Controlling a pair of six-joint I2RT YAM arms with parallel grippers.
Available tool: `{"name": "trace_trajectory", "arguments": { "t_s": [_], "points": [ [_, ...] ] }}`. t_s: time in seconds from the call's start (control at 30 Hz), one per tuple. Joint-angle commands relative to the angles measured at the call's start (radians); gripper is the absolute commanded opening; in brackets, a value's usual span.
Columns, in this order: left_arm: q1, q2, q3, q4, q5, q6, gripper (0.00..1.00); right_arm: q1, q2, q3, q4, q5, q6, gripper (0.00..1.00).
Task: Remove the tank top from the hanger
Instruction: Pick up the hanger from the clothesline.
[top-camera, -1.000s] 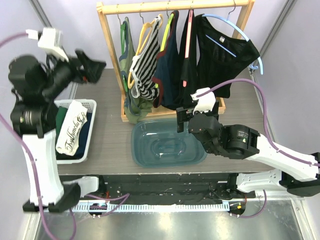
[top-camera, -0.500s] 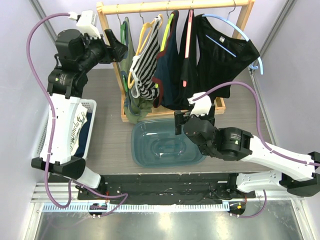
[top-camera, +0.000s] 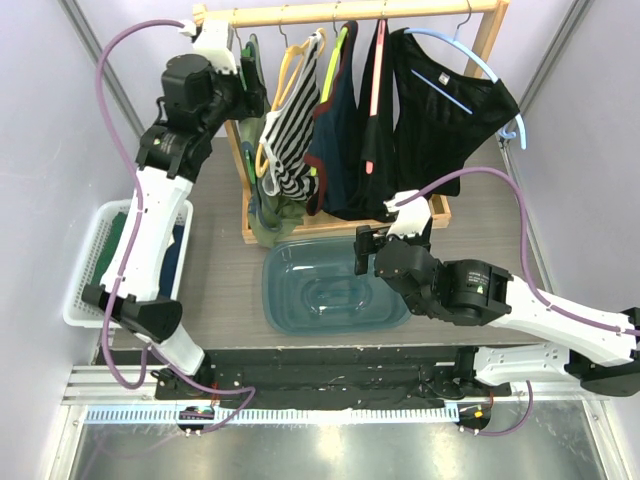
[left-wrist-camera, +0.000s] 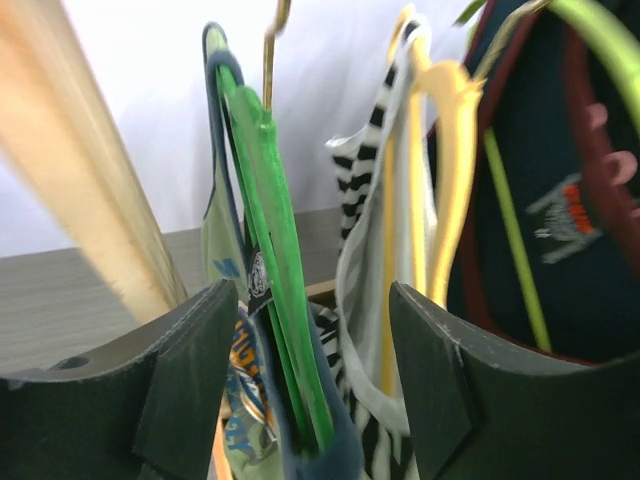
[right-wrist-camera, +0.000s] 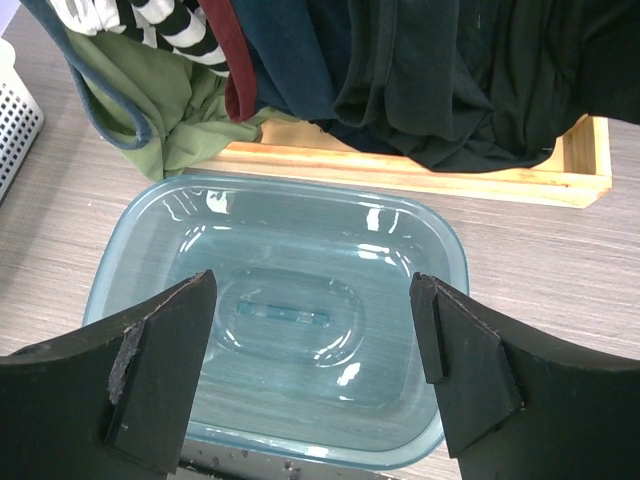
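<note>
An olive tank top with navy trim (top-camera: 265, 218) hangs on a green hanger (top-camera: 250, 70) at the left end of the wooden rack (top-camera: 350, 12). In the left wrist view the green hanger (left-wrist-camera: 278, 270) and the tank top's strap (left-wrist-camera: 222, 225) run between my fingers. My left gripper (top-camera: 249, 92) is open around them, its pads apart from the hanger (left-wrist-camera: 310, 375). My right gripper (top-camera: 366, 246) is open and empty above the blue tub (top-camera: 330, 292); it also shows in the right wrist view (right-wrist-camera: 315, 370).
A striped top on a yellow hanger (top-camera: 292, 130), a navy top (top-camera: 335, 140) and black tops (top-camera: 445, 110) hang to the right. A white basket (top-camera: 88, 262) with clothes stands at the left. The rack's wooden post (left-wrist-camera: 90, 200) is just left of my left fingers.
My left arm swung from above the basket up and right to the rack's left end, and its open jaws now straddle the green hanger. The right gripper barely moved.
</note>
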Motion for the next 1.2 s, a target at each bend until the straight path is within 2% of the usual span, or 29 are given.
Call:
{"name": "trace_trajectory", "arguments": {
  "t_s": [0.0,0.07,0.1,0.17,0.2,0.33,0.5,0.67,0.9,1.17],
  "points": [
    [-0.003,0.02,0.041,0.066,-0.069,0.035,0.59,0.005,-0.018,-0.005,0.018,0.0,0.045,0.86],
    [-0.003,0.023,0.042,0.069,-0.073,0.038,0.49,0.006,-0.024,-0.002,0.011,-0.001,0.043,0.81],
    [-0.003,0.025,0.042,0.071,-0.073,0.039,0.37,0.005,-0.027,0.0,0.006,-0.003,0.045,0.77],
    [-0.003,0.025,0.038,0.069,-0.075,0.043,0.29,0.006,-0.03,0.003,0.001,-0.006,0.043,0.73],
    [-0.004,0.023,0.034,0.069,-0.075,0.046,0.21,0.005,-0.032,0.003,-0.003,-0.008,0.042,0.72],
    [-0.004,0.017,0.034,0.071,-0.075,0.056,0.01,0.003,-0.032,0.003,-0.003,-0.017,0.039,0.62],
    [-0.012,-0.001,0.086,0.074,-0.078,0.087,0.0,0.005,-0.024,-0.009,-0.002,-0.02,0.036,0.46],
    [-0.015,-0.029,0.136,0.097,-0.096,0.141,0.0,0.003,-0.021,-0.028,0.02,-0.052,0.033,0.37],
    [-0.015,-0.062,0.125,0.073,-0.09,0.136,0.0,0.005,-0.05,-0.061,0.029,-0.064,0.051,0.33],
    [-0.015,-0.228,-0.087,-0.048,-0.038,0.138,0.0,0.005,-0.082,-0.051,-0.006,-0.052,0.063,0.33]
  ]
}}
